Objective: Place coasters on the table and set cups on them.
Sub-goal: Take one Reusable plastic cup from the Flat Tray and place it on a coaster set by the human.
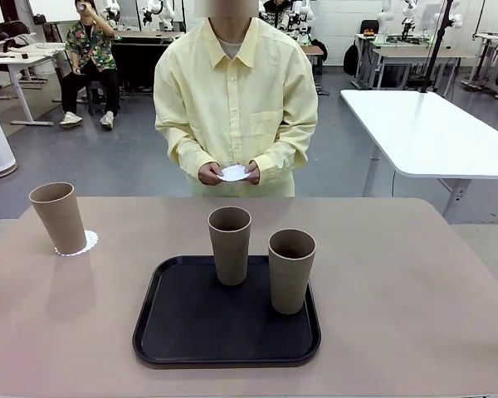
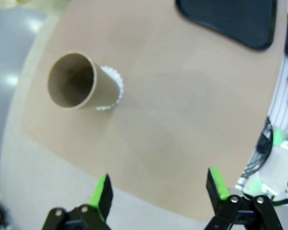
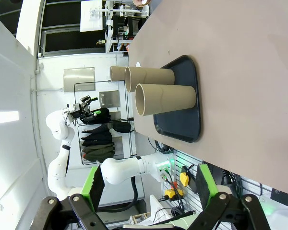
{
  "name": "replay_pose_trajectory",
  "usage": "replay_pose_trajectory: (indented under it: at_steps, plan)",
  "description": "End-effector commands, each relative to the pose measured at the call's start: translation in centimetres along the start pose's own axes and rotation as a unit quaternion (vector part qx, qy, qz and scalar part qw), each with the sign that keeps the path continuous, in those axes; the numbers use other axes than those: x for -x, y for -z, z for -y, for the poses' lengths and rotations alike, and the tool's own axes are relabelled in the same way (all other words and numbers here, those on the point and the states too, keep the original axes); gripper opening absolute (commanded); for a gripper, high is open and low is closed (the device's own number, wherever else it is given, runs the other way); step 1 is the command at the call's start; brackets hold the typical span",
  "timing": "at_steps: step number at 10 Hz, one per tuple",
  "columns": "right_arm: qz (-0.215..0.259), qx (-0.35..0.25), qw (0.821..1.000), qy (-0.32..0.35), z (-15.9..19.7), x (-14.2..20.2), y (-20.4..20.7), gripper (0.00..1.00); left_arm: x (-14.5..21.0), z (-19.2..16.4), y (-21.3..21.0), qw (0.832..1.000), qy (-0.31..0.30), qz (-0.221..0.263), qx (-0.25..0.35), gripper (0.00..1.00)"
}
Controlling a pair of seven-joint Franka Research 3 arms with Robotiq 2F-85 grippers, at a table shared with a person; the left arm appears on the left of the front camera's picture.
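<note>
Black tray (image 1: 162,332) nr front edge of table (image 1: 398,290) holds 2 cups (image 1: 230,245), 3rd cup (image 1: 58,217) stands on coaster (image 1: 89,242) far left, person's hands (image 1: 209,173) hold another coaster (image 1: 234,172), left gripper (image 2: 158,177) & right gripper (image 3: 150,171) both spread wide, empty.

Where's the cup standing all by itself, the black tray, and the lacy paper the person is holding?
Leftmost cup (image 1: 60,217): front view, middle of its side.
Black tray (image 1: 191,327): front view, bare floor near its front edge.
Held coaster (image 1: 234,172): front view, its white middle.
</note>
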State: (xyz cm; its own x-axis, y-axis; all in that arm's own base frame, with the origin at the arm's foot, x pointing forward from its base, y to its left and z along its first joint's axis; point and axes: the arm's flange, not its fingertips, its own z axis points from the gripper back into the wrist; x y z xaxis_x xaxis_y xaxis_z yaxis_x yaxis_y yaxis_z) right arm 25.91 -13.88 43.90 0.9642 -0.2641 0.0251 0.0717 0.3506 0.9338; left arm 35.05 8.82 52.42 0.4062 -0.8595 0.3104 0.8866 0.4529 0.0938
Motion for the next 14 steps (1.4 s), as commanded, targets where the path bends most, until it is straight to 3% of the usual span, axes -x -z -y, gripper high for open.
replay_pose_trajectory:
  at_steps: [1, 4, 6, 7, 9, 11, 13, 14]
  plan:
    - [0.0, -0.005, 1.0, 0.001, 0.0, 0.0, -0.1, 1.0, -0.2, 0.1, -0.1, 1.0, -0.01, -0.007, -0.007, 1.0]
    - [0.0, -0.005, 1.0, 0.001, 0.0, 0.0, -0.1, 1.0, 0.0, 0.0, 0.0, 1.0, 0.0, 0.0, 0.0, 1.0]
    - [0.0, -0.005, 1.0, 0.001, 0.0, 0.0, -0.1, 1.0, -1.1, 3.2, 0.8, 0.982, -0.19, 0.006, 0.023, 1.0]
    - [0.0, -0.005, 1.0, 0.001, 0.0, 0.0, -0.1, 1.0, -1.7, 4.7, 1.3, 0.966, -0.251, 0.011, 0.068, 1.0]
    - [0.0, -0.005, 1.0, 0.001, 0.0, 0.0, -0.1, 1.0, -4.5, 6.8, 3.1, 0.934, -0.345, 0.011, 0.097, 1.0]
    - [0.0, -0.005, 1.0, 0.001, 0.0, 0.0, -0.1, 1.0, -6.3, 7.5, 4.9, 0.925, -0.376, 0.027, 0.052, 1.0]
    - [0.0, -0.005, 1.0, 0.001, 0.0, 0.0, -0.1, 1.0, -7.1, 7.4, 6.3, 0.929, -0.369, 0.008, -0.004, 1.0]
    - [0.0, -0.005, 1.0, 0.001, 0.0, 0.0, -0.1, 1.0, -6.3, 7.0, 4.3, 0.926, -0.371, 0.012, 0.068, 1.0]
